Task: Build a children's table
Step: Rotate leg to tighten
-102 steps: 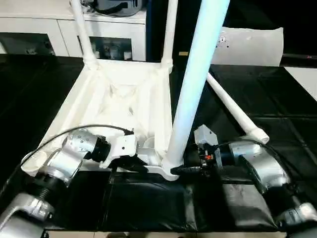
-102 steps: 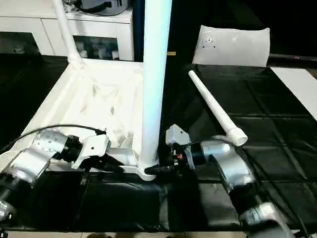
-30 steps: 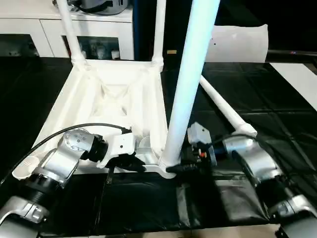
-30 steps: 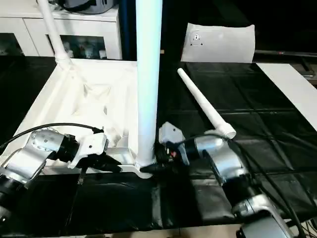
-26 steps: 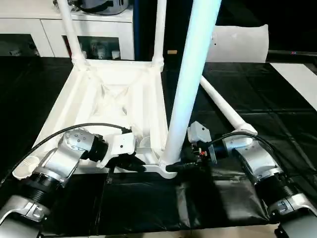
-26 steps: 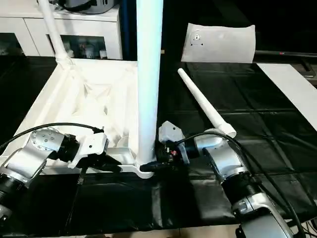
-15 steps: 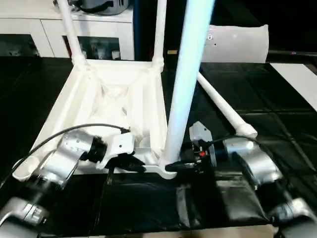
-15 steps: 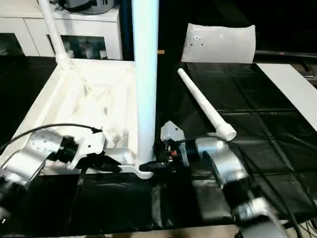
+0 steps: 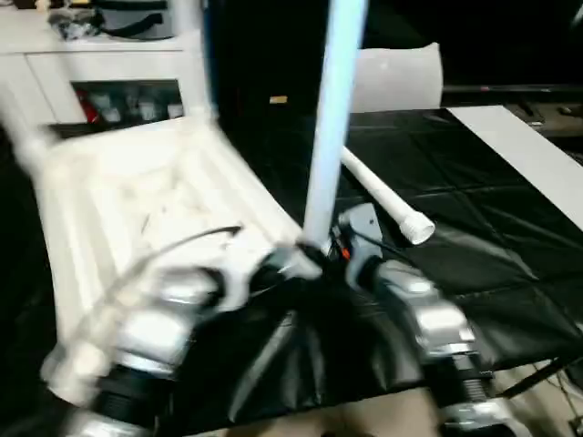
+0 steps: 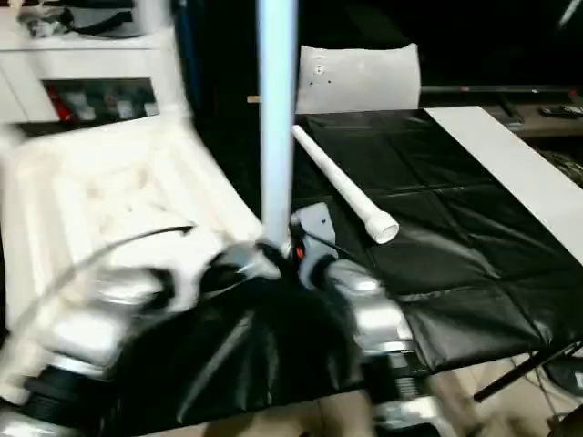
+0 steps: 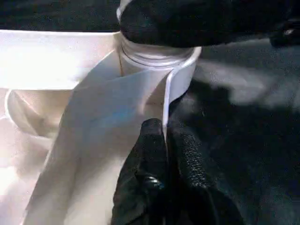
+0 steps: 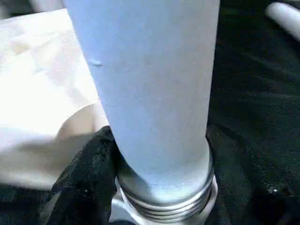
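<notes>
The children's table top [image 9: 137, 191] lies upside down on the black cover, ribs up. One white leg [image 9: 330, 118] stands upright in the near corner socket [image 11: 157, 61]. My right gripper [image 9: 314, 248] is closed around this leg's base just above its threaded collar [image 12: 164, 201], one black finger [image 12: 89, 164] pressed to its side. My left gripper [image 11: 164, 140] is shut on the thin rim of the table top right beside that socket. A loose leg [image 9: 383, 200] lies on the cover to the right. Another leg [image 9: 189, 64] rises, blurred, from a far corner.
A white cabinet with shelves [image 9: 109, 82] stands behind the work surface. A white chair back stands at the back, and a white panel [image 9: 519, 155] runs along the right. The black cover [image 10: 437, 255] ends at the near edge, with the floor below.
The whole picture has swung and blurred, so the camera has moved. Both grippers stay at the same near corner, and the leg still stands upright in its socket.
</notes>
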Robot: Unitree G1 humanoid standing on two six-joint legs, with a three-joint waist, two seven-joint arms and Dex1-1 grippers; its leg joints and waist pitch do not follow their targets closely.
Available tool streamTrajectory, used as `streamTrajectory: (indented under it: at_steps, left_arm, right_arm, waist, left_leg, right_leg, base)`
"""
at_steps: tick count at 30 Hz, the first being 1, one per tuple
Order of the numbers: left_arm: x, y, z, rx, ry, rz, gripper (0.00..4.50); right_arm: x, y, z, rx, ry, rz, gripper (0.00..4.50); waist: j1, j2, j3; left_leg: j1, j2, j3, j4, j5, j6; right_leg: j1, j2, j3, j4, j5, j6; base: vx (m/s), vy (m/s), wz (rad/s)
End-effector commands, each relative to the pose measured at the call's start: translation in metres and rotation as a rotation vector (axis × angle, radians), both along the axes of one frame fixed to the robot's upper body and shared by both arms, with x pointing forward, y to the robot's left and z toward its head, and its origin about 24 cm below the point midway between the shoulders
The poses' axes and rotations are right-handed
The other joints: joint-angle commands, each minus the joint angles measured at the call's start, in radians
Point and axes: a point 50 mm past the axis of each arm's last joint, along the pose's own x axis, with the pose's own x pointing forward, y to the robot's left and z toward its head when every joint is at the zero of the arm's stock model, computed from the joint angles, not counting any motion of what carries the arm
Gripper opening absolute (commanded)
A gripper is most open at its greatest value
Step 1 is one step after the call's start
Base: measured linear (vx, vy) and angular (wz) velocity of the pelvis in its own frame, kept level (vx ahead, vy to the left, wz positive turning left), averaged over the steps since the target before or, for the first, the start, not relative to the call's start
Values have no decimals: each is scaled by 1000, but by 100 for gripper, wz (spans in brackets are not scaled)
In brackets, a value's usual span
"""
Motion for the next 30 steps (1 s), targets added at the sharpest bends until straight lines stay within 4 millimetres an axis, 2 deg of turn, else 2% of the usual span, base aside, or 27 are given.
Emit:
streamTrajectory:
  at_steps: [1,3,4,5,6,8,10,11,12,13,14,15,18,19,23,24,25,27,28,30]
  left_arm:
    - [9,-25,31,-62,-147,40,0]
    - [9,-23,31,-44,-147,26,0]
    - [9,-21,30,-33,-144,19,0]
    - [9,-15,27,-15,-137,10,0]
    - [9,-15,27,-15,-137,10,0]
    - [8,-1,22,19,-118,-29,0]
    - [8,2,21,27,-112,-37,0]
    - [7,7,20,36,-108,-60,0]
    - [6,17,17,53,-99,-115,0]
    - [5,20,17,56,-95,-133,0]
    - [4,25,16,68,-85,-170,0]
    - [3,29,15,78,-82,-202,0]
    - [1,35,14,86,-72,-273,0]
    - [0,39,14,90,-68,-321,0]
    - [-3,46,11,120,-37,-449,0]
    - [-4,48,10,131,-24,-499,0]
    - [-7,51,10,117,7,-580,0]
    - [-8,51,10,111,17,-610,0]
    - [-10,52,11,106,36,-657,0]
    - [-9,55,11,118,36,-675,0]
  right_arm:
    - [-23,56,-11,84,111,206,293]
    - [-21,53,-9,92,97,189,328]
    - [-21,51,-8,90,89,186,330]
    - [-19,46,-7,84,68,180,333]
    - [-19,46,-7,84,68,180,351]
    - [-18,33,-5,61,17,175,367]
    - [-18,30,-4,55,-1,177,385]
    - [-18,23,-3,54,-22,185,385]
    - [-19,7,1,51,-68,200,395]
    - [-19,2,2,49,-79,203,415]
    - [-20,-6,4,46,-106,228,420]
    - [-21,-13,6,37,-128,254,420]
    - [-24,-25,9,13,-165,332,441]
    - [-26,-31,11,-3,-180,383,441]
    - [-28,-45,15,-52,-193,498,441]
    - [-28,-50,17,-68,-193,540,441]
    - [-28,-55,21,-95,-197,618,441]
    - [-28,-57,22,-99,-196,646,441]
    - [-28,-57,23,-107,-190,697,441]
    - [-30,-57,24,-118,-182,760,441]
  waist:
    - [-1,6,-44]
    - [4,6,-46]
    - [5,6,-47]
    - [6,14,-48]
    - [4,9,-52]
    - [5,13,-56]
    - [7,13,-59]
    - [9,14,-61]
    - [14,8,-61]
    - [18,8,-63]
    - [17,11,-65]
    - [18,10,-64]
    - [23,11,-59]
    - [28,12,-57]
    - [43,9,-55]
    - [45,10,-55]
    - [51,3,-56]
    - [57,5,-57]
    - [56,1,-56]
    - [59,0,-56]
  left_leg:
    - [-9,18,-9,-89,-356,10]
    - [-11,17,-6,-88,-323,20]
    - [-13,17,-5,-89,-308,23]
    - [-14,18,-3,-88,-289,24]
    - [-19,18,-2,-88,-267,27]
    - [-17,17,2,-84,-224,31]
    - [-26,18,4,-83,-152,40]
    - [-25,18,4,-82,-136,42]
    - [-24,17,6,-80,-117,52]
    - [-22,16,7,-78,-109,60]
    - [-24,20,8,-77,-77,71]
    - [-24,21,8,-76,-69,80]
    - [-20,24,12,-78,-112,78]
    - [-18,24,13,-78,-137,74]
    - [-10,27,14,-82,-171,60]
    - [-9,26,15,-81,-171,59]
    - [-10,25,16,-81,-165,61]
    - [-9,26,16,-80,-157,61]
    - [-13,25,17,-80,-155,63]
    - [-12,26,17,-79,-160,60]
  right_leg:
    - [35,-53,41,-93,-485,-55]
    - [35,-53,50,-86,-430,-75]
    - [36,-53,52,-83,-409,-82]
    - [36,-52,55,-79,-365,-99]
    - [41,-51,57,-71,-334,-112]
    - [42,-51,60,-66,-283,-132]
    - [51,-51,62,-55,-201,-158]
    - [52,-52,62,-54,-180,-163]
    - [55,-51,62,-54,-169,-164]
    - [55,-50,62,-53,-161,-162]
    - [54,-49,64,-44,-110,-177]
    - [51,-47,63,-40,-84,-192]
    - [47,-48,64,-46,-138,-200]
    - [45,-48,64,-50,-179,-189]
    - [38,-49,66,-54,-229,-179]
    - [38,-48,67,-54,-230,-177]
    - [39,-48,68,-53,-226,-174]
    - [39,-51,70,-48,-216,-177]
    - [40,-51,70,-49,-219,-177]
    - [38,-52,72,-47,-233,-180]
  base:
    - [0,0,0]
    - [0,0,0]
    - [0,0,0]
    - [50,-17,2]
    - [74,-37,3]
    - [0,0,0]
    - [0,0,0]
    - [0,0,0]
    - [0,0,0]
    - [0,0,0]
    - [0,0,0]
    - [0,0,0]
    - [0,0,0]
    - [0,0,0]
    - [0,0,0]
    - [0,0,0]
    - [0,0,0]
    - [0,0,0]
    - [0,0,0]
    - [0,0,0]
